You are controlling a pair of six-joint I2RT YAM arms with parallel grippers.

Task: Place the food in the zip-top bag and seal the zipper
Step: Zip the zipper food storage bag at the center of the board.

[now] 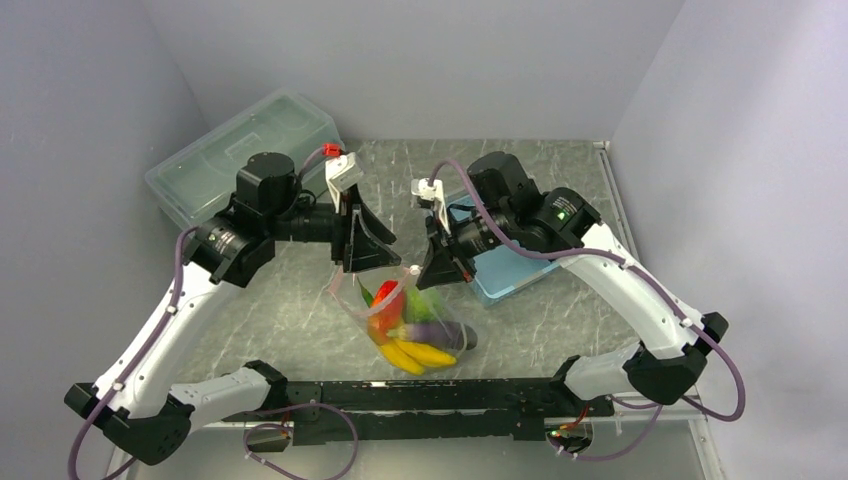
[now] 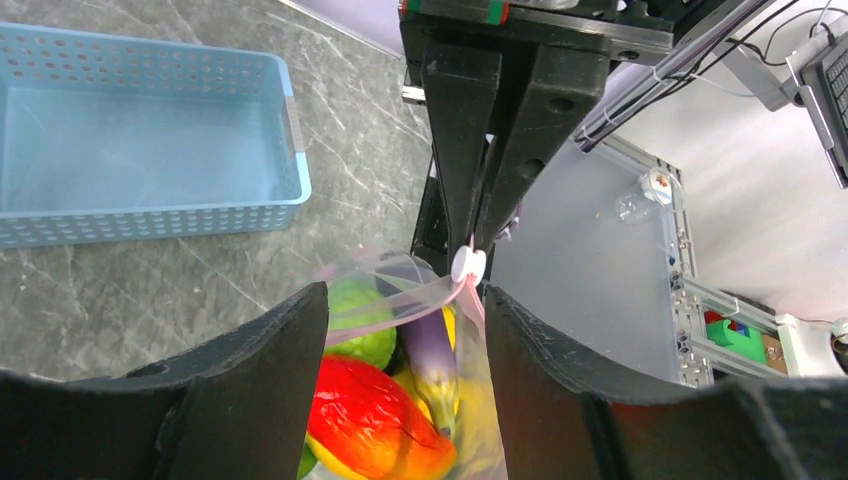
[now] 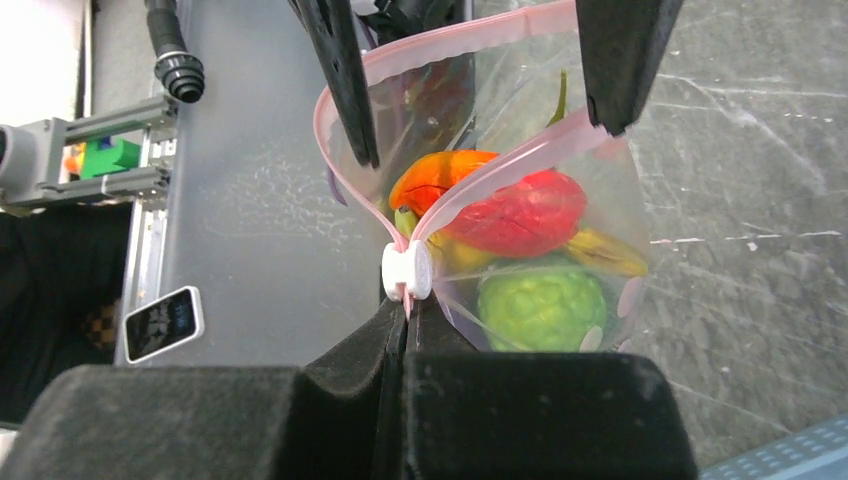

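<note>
Bag: the floppy clear plastic bag w/ pale pink dots (image 1: 437, 338) sits mid-table between both grippers, mouth up and gaping. The toy food is inside: red-orange piece (image 3: 520, 215), knobbly green lump (image 3: 540, 300), yellow bananas (image 1: 420, 355), purple aubergine (image 2: 435, 350). The narrow pink zipper strip (image 3: 500, 168) runs round the mouth as an open loop, w/ a small white round slider (image 3: 407, 272) at one end.

R gripper (image 3: 405, 325): fingers pressed together on the strip end, right at the slider. L gripper (image 2: 405, 300): fingers wide apart, bag mouth between them.

Handling (our est.): the film is thin, soft and slippery, and will fold under load. The toys are light singly but together they sag the bag. The strip is the stiffest part, so we'd grip there, not on the film.

Unclear: whether the L fingers touch the strip, or which of them is inside the mouth. Also whether the bag bottom rests on the grey marbled table (image 1: 300, 300) or hangs. The lower bag is cut off in both wrist views.
</note>
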